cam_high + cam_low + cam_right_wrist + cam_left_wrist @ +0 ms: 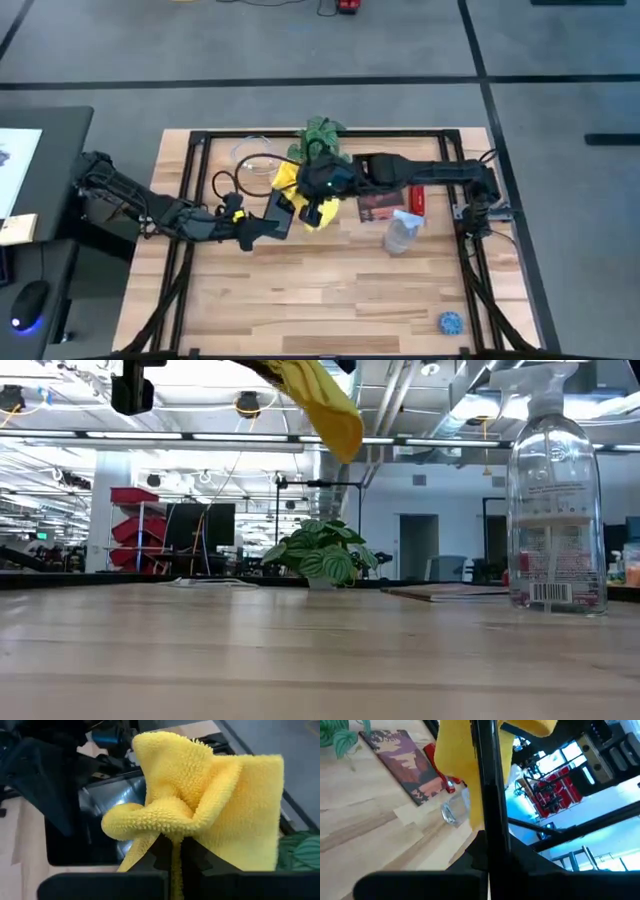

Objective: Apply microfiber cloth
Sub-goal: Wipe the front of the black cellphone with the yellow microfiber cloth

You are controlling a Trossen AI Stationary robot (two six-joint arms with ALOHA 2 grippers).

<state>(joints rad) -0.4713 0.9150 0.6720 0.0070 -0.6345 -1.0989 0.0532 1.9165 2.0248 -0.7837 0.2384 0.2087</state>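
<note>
A: What takes up the most room?

B: The wooden table [330, 290], with both dark arms reaching in toward its middle from either side.

A: And the microfiber cloth?

B: The microfiber cloth [200, 805] is off the table, bunched and hanging in the air. The right gripper [172, 851] pinches it between closed fingers. From above it sits beside the potted plant [322, 135].

A: The left arm?

B: The left gripper [262, 225] is clamped on the black phone [279, 211], holding it edge-on, touching the cloth.

A: Anything else on the table?

B: A clear spray bottle [553, 500] stands upright. A dark red book [380, 203] lies flat just beside it. A coiled white cable lies near the plant. A small blue ball [451, 322] lies well apart, near the table's corner.
</note>
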